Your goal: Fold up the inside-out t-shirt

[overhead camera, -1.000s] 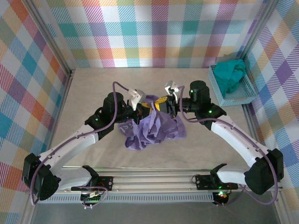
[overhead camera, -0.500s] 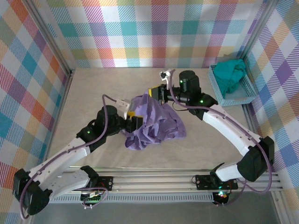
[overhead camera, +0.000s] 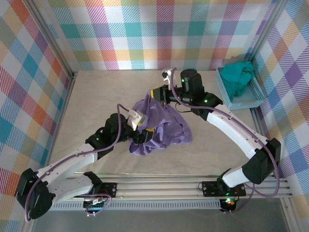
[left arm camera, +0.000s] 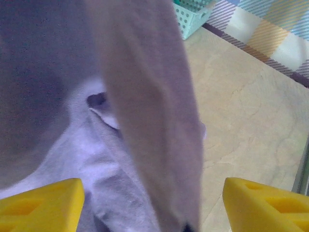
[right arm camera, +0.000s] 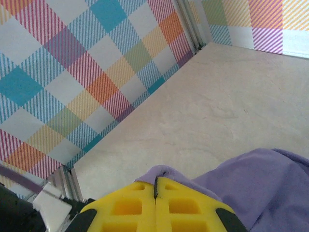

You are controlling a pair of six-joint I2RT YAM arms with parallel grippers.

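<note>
Top view: the inside-out t-shirt (overhead camera: 166, 125) lies bunched near the middle of the table (overhead camera: 91, 96), its far edge raised to the right gripper (overhead camera: 154, 95); the left gripper (overhead camera: 145, 132) sits at the shirt's near-left side; a basket (overhead camera: 256, 96) holding a teal garment (overhead camera: 239, 77) stands well apart at the right. Right wrist view: yellow fingers (right arm camera: 128, 208) pressed together, a purple fold pinched at their tips. Left wrist view: yellow fingers (left arm camera: 43, 203) stand apart; blurred shirt cloth hangs between them, unclamped.
</note>
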